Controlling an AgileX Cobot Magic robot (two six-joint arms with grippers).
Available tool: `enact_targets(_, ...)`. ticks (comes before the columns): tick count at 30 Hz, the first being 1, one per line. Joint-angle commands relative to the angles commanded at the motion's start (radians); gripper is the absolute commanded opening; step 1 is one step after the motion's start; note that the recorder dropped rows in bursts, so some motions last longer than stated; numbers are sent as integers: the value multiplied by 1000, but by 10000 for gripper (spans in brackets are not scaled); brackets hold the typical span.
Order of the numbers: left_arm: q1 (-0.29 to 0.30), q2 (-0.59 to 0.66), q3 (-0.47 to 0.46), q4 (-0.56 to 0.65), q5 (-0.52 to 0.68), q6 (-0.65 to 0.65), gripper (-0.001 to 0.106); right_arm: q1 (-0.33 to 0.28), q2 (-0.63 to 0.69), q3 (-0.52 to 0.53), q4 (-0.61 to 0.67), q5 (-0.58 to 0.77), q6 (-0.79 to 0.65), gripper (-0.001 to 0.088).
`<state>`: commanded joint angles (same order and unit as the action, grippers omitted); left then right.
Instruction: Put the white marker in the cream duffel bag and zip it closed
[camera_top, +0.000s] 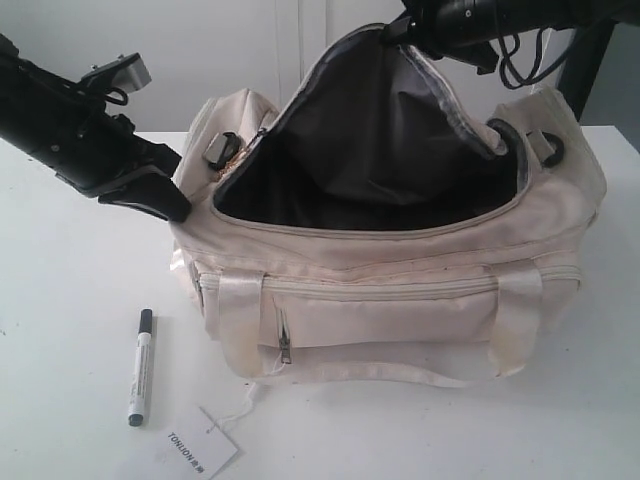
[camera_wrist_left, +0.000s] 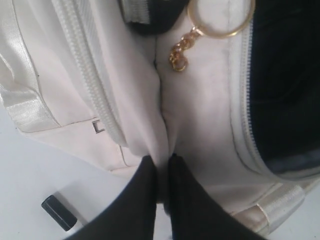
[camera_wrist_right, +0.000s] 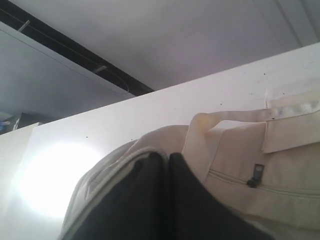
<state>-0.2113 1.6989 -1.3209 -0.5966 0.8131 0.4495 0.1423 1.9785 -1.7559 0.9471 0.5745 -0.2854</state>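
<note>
Apart from left fingers (camera_wrist_left: 142, 200), white marker (camera_top: 140, 366)

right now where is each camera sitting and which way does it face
exterior: off the arms, looking down at the open bag from its pocket side, and the marker; both arms show.
left wrist: on the left arm, looking along the left gripper, shut on bag fabric.
right wrist: on the right arm, looking along the right gripper, shut on the bag's flap.
shared: exterior and left wrist both show the marker's cap.

The cream duffel bag (camera_top: 400, 315) is matt cloth, its straps (camera_top: 243, 310) glossy satin, its ring (camera_wrist_left: 222, 35) shiny metal.
</note>
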Motion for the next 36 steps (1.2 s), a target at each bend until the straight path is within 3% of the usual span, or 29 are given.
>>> enact_targets(10,0,0,0,0,-31,-2,5,-3,36,0,0,44,-2,0)
enact_targets(12,0,0,0,0,-38,-4,66,-3,36,0,0,50,-2,0)
enact_targets(13,0,0,0,-2,-37,-4,184,-3,36,0,0,55,-2,0)
enact_targets(15,0,-2,-4,-4,-26,-11,315,-3,36,0,0,60,-2,0)
enact_targets(20,0,-35,-6,-7,-5,-32,484,-3,36,0,0,69,-2,0)
enact_targets(25,2,-105,-6,29,64,-58,484,-3,36,0,0,75,-2,0)
enact_targets(36,2,-240,-4,259,169,-217,483,-3,36,0,0,76,-2,0)
